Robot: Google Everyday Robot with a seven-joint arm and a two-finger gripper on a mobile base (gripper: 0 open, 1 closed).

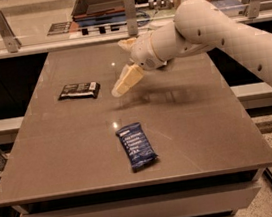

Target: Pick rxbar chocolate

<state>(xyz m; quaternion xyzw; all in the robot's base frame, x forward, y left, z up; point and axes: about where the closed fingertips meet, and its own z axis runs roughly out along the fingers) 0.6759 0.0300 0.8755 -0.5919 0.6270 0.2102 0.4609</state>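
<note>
**Chocolate bar lying free, gripper hovering beside it**

The rxbar chocolate (79, 90) is lying flat on the table's (203, 121) left part. The gripper (120, 66) is hovering near it, fingers spread wide and gripping nothing. A blue bar (137, 146) is lying nearer the front.

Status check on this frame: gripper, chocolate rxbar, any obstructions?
Gripper open, empty, over table back-centre, right of target. Rxbar chocolate flat on the left side, untouched. Blue bar near front edge, clear of the path.

Lettering on rxbar chocolate (79, 90) and blue bar (136, 146) is unreadable; tool (119, 67) hovers above table (203, 121).
</note>
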